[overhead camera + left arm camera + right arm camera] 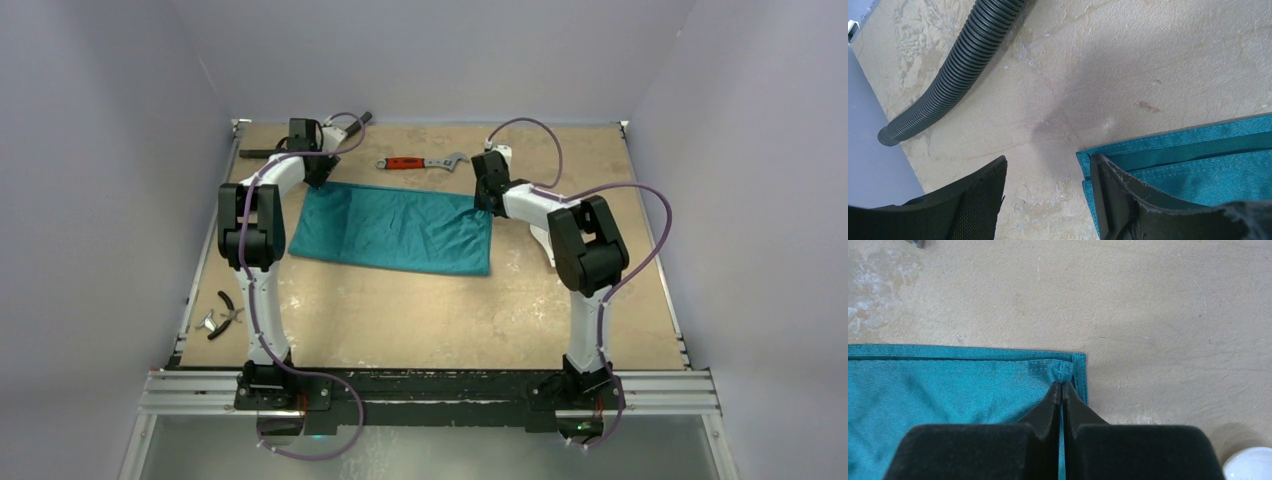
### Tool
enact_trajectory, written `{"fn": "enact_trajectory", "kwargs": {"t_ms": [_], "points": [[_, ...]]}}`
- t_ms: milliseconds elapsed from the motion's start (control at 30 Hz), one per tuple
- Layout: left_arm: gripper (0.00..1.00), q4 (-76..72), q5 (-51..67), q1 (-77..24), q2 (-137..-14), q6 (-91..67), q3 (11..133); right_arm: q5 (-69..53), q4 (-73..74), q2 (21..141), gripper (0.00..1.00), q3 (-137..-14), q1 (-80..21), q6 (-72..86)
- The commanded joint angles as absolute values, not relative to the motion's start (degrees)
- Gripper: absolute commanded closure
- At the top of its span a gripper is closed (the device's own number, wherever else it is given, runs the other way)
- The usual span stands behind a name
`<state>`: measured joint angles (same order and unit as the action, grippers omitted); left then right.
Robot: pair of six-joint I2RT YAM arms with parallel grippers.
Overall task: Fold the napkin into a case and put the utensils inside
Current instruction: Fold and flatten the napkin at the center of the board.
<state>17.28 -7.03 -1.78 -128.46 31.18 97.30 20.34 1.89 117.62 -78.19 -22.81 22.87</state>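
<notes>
The teal napkin (pixel 390 228) lies flat in the middle of the table as a wide rectangle, folded into two layers (pixel 1193 160). My left gripper (pixel 320 178) stands open at its far left corner: one finger (pixel 1118 195) rests on the cloth's edge, the other over bare table. At the far right corner my right gripper (pixel 486 205) is shut on a puckered pinch of the top layer (pixel 1062 374). The utensils are not clearly in view. A white rounded piece (pixel 1250 465) shows at the right wrist view's lower right; I cannot tell what it is.
A red-handled wrench (pixel 420 162) lies behind the napkin. Black-handled pliers (pixel 225 312) lie near the left edge. A grey corrugated hose (pixel 955 70) runs across the far left corner by the left gripper. Grey walls close in the table on three sides.
</notes>
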Motion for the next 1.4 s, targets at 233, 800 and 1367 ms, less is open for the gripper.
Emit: {"fn": "enact_trajectory", "kwargs": {"t_ms": [233,800,1367], "points": [[0.40,16.88,-6.63,-1.26,-127.32,31.90,97.21,22.02,2.90,114.72,1.00,-79.63,-22.59,21.52],[0.39,17.52,-5.82,-1.09,-126.85,30.98,98.03,22.88,2.01,115.89,1.00,-77.96,-22.00,21.22],[0.27,36.42,10.39,-1.16,-120.18,26.31,109.41,22.15,5.16,112.91,0.36,-81.18,-21.98,21.63]]}}
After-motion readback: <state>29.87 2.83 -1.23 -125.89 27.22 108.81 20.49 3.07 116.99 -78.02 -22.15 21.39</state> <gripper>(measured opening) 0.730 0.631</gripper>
